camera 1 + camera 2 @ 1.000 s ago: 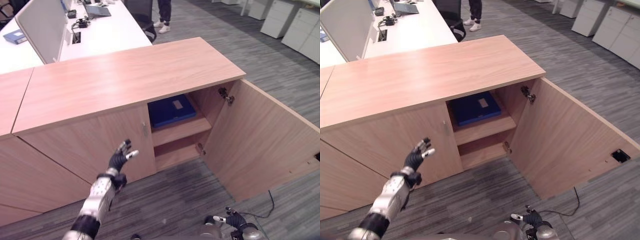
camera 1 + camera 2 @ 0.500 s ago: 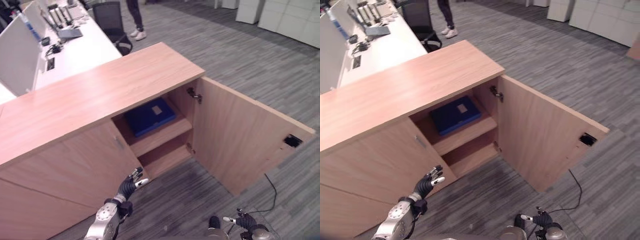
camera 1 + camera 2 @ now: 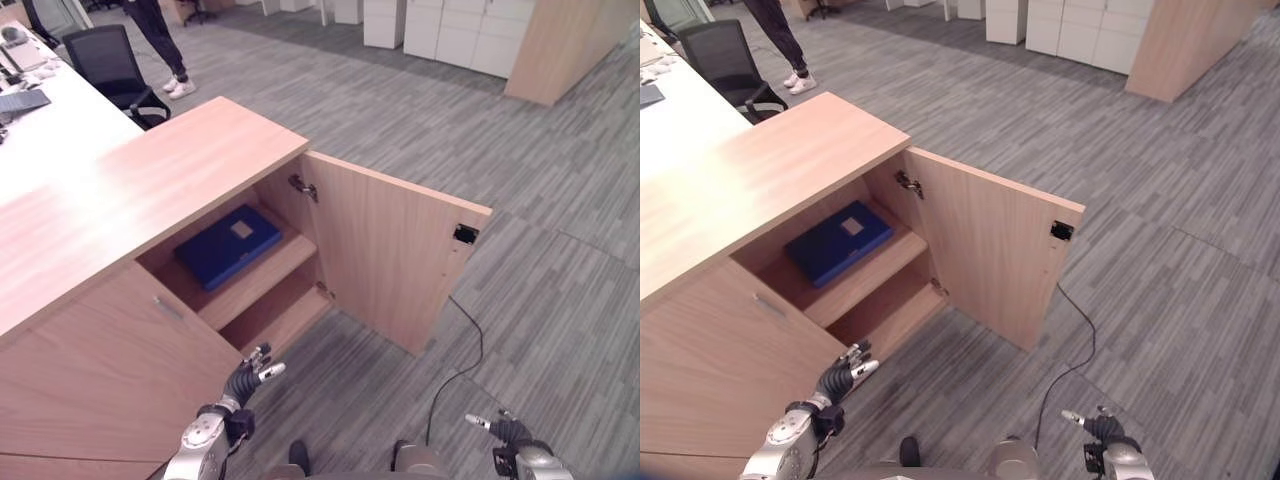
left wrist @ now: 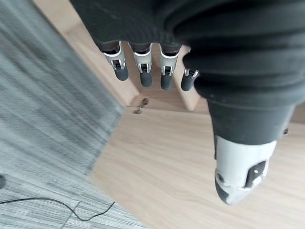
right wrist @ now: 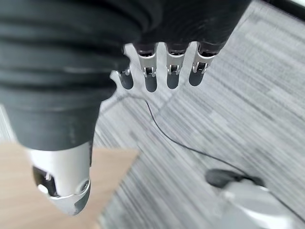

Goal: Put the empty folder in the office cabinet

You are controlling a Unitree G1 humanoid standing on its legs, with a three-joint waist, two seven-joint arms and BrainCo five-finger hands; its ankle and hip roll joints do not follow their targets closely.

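- Left hand [image 3: 243, 383] hangs low at the lower left of the frame, fingers straight and relaxed, holding nothing; a second ago it was raised higher in front of the shut left door, so it has dropped and come away from the cabinet.
- Right hand [image 3: 505, 434] sits at the lower right edge over the carpet, fingers loosely spread and empty, much as it was before.
- Whole view has swung since the earlier pictures: the cabinet now sits further left and more floor shows on the right. That reads as the camera turning, not the furniture moving.
- Cabinet [image 3: 150, 190] fills the left half of the frame, its right door [image 3: 390, 250] standing wide open toward the centre.
- Folder [image 3: 228, 245] lies flat on the upper shelf [image 3: 262, 284] inside the open bay, centre left, in the same spot as before. With both hands empty and clear, I judge the placing done; only shutting the door might remain.
- Folder looks like a flat, dark blue, rectangular case with a small pale label near its middle; it lies a little askew on the shelf, fully inside the opening, the lower shelf beneath it bare.
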